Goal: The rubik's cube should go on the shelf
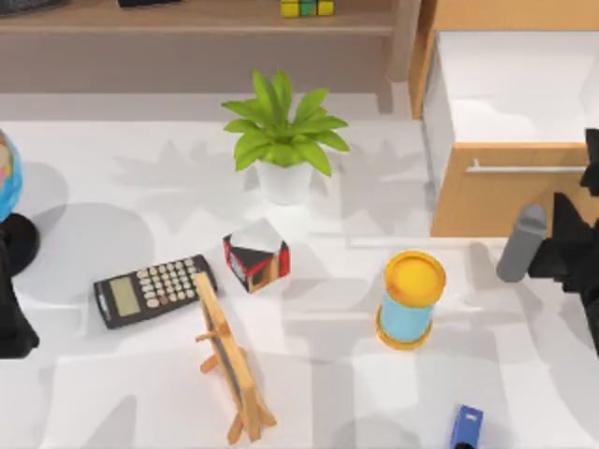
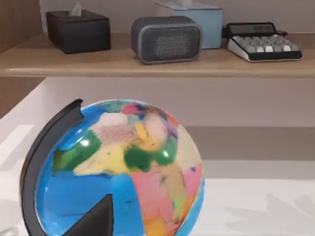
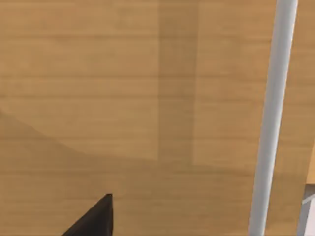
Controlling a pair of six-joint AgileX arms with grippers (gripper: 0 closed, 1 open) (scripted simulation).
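Yellow-green rubik's cube (image 1: 307, 7) on shelf (image 1: 187, 19)

The long light-brown wooden shelf (image 2: 147, 64) looks matt and smooth; the round multicoloured globe (image 2: 123, 172) gleams glossy; the drawer front's (image 3: 123, 98) wood grain carries a smooth silver bar handle (image 3: 273, 118).

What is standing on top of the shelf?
The shelf carries the rubik's cube. In the left wrist view it holds a black tissue box, a grey speaker, a blue tissue box and a calculator.
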